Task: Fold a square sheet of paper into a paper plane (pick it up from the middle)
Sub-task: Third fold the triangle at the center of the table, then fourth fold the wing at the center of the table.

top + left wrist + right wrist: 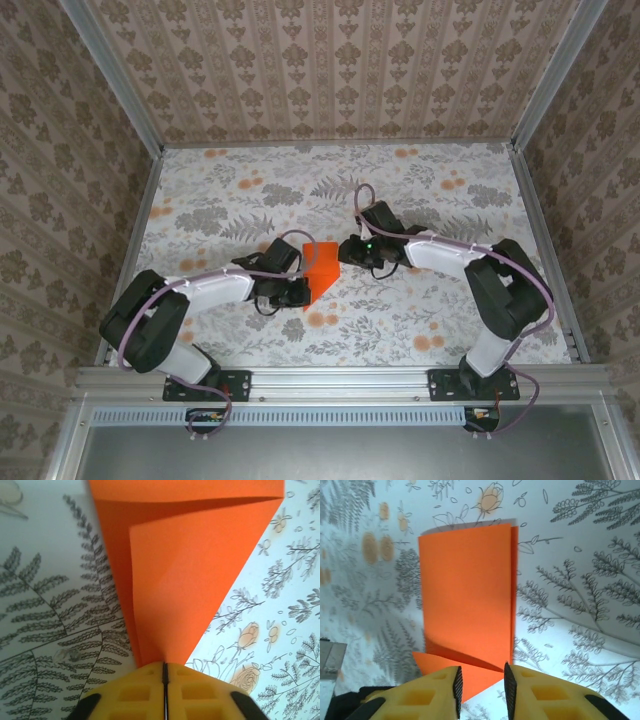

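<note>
Square sheet of paper [321,267], mid-frame, is showing early folds only; further creasing is outstanding. Left gripper [165,680] is pinching one corner; right gripper [481,689] is standing spread above the paper.

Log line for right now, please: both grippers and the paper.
left gripper: shut on tip of folded orange paper | right gripper: open, nothing in its gap | stage: partly folded, not yet a plane
</note>
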`<state>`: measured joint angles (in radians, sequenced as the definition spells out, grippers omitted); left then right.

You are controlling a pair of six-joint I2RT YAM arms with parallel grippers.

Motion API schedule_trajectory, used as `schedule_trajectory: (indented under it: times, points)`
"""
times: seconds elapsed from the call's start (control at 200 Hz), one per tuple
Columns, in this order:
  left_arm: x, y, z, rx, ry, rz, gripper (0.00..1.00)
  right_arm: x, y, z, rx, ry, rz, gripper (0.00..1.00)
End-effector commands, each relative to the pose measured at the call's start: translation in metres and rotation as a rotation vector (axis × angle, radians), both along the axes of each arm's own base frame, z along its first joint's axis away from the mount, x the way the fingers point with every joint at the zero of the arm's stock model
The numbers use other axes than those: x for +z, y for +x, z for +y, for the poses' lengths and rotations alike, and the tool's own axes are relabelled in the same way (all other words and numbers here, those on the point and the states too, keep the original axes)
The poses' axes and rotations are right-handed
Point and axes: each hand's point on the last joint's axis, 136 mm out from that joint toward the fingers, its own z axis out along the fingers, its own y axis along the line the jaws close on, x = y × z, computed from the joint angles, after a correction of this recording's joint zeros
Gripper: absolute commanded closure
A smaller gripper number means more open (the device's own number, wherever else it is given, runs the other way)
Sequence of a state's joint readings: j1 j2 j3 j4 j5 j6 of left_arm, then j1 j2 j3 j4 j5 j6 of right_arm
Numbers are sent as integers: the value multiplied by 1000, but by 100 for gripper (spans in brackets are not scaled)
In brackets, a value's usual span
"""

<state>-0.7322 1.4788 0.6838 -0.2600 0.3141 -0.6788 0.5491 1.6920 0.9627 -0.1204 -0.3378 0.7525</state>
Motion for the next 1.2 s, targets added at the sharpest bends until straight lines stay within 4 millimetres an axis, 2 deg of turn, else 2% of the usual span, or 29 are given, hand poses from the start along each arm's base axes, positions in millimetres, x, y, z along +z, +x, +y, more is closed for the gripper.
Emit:
schedule_trajectory:
  times: [0.0, 0.095, 0.195, 0.31, 0.595, 0.88, 1.195]
  points:
    - [30, 17, -7, -2, -29, -90, 72, 1, -13, 6, 10, 69, 30, 59]
    - [43, 29, -8, 35, -36, -145, 62, -2, -18, 9, 9, 108, 47, 50]
    - [49, 41, -7, 78, -29, -188, 59, -5, -19, 14, 9, 149, 64, 44]
    - [45, 47, -9, 108, -33, -193, 59, -12, -20, 19, 6, 180, 93, 43]
    - [31, 53, -5, 142, 10, -186, 67, -26, -21, 28, 9, 199, 142, 45]
    - [21, 55, 1, 161, 53, -187, 71, -35, -25, 33, 27, 187, 174, 49]
    - [13, 53, 12, 178, 104, -177, 72, -29, -27, 45, 66, 236, 165, 55]
